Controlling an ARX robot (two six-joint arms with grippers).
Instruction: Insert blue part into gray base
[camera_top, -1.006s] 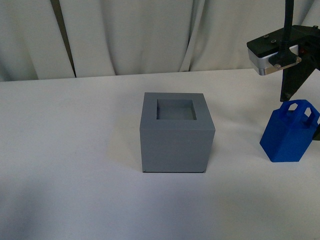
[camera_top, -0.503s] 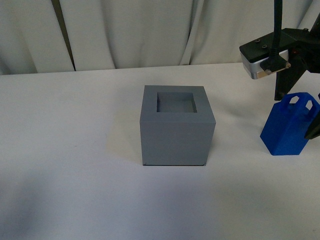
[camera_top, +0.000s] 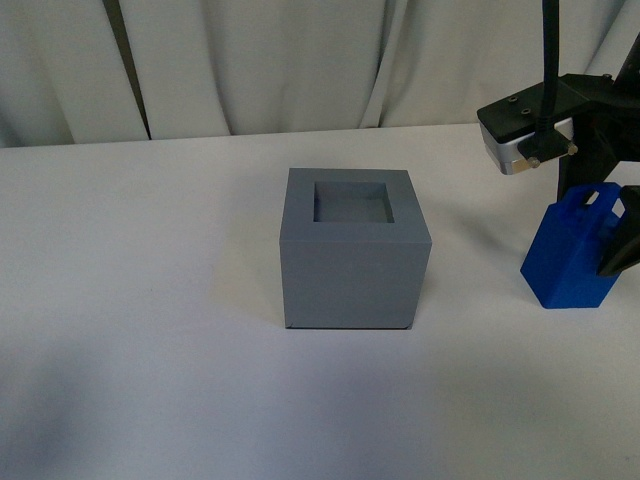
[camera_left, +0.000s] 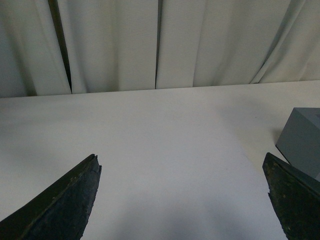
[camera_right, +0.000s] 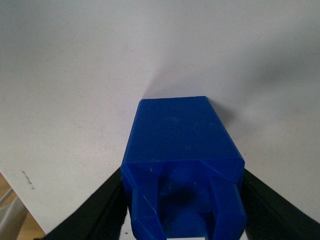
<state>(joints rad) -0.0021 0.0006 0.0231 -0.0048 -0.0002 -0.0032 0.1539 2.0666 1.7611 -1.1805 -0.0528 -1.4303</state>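
The gray base (camera_top: 355, 255) is a matte cube with a square recess in its top, standing mid-table; one corner of it shows in the left wrist view (camera_left: 302, 142). The blue part (camera_top: 570, 262) stands on the table at the far right, apart from the base. My right gripper (camera_top: 598, 215) is shut on its looped handle from above. In the right wrist view the blue part (camera_right: 182, 150) sits between the black fingers (camera_right: 92, 215), which press its handle on both sides. My left gripper (camera_left: 182, 200) is open and empty over bare table, left of the base.
A white table (camera_top: 150, 300) carries everything. White curtains (camera_top: 250, 60) hang behind its far edge. The right arm's wrist housing (camera_top: 525, 125) is above the blue part.
My right gripper has come down over the blue part's handle and closed on it. The blue part has barely shifted. The gray base has not moved.
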